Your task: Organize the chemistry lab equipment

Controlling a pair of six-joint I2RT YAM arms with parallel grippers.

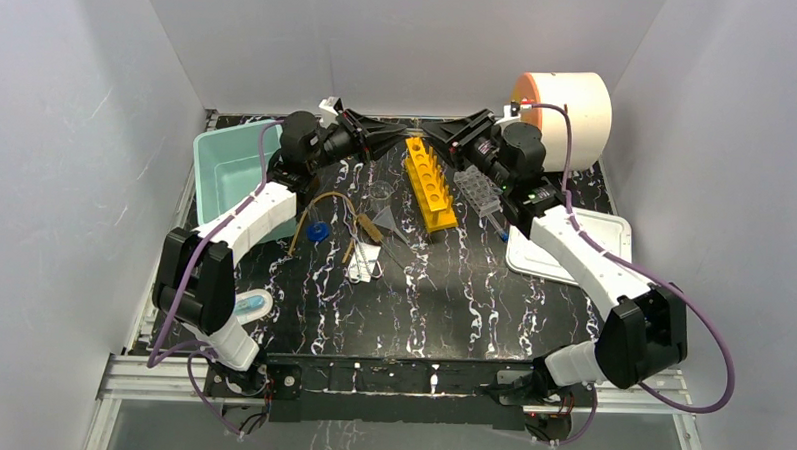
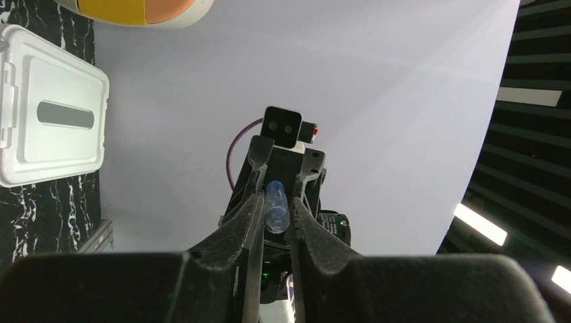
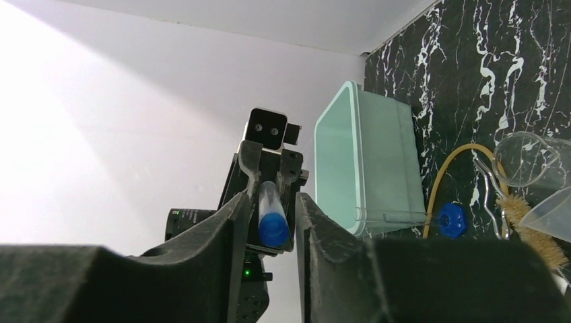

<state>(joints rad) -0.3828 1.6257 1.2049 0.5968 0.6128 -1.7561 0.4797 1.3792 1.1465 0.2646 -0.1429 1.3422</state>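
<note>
A clear tube (image 3: 269, 202) with a blue cap is held level in the air near the table's (image 1: 452, 297) far edge. Beneath it stand the yellow rack (image 1: 431, 183) and the clear plastic tube rack (image 1: 478, 191), side by side. The glass beaker (image 1: 381, 192), funnel (image 1: 387, 228), amber rubber tube (image 1: 326, 194), brown-bristled brush and metal tongs (image 1: 359, 249) lie left of them.

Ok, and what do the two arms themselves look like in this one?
The left arm and right arm have white link shells and black joint housings, each trailed by a purple cable. The left gripper and right gripper are black with long tapered fingers.
</note>
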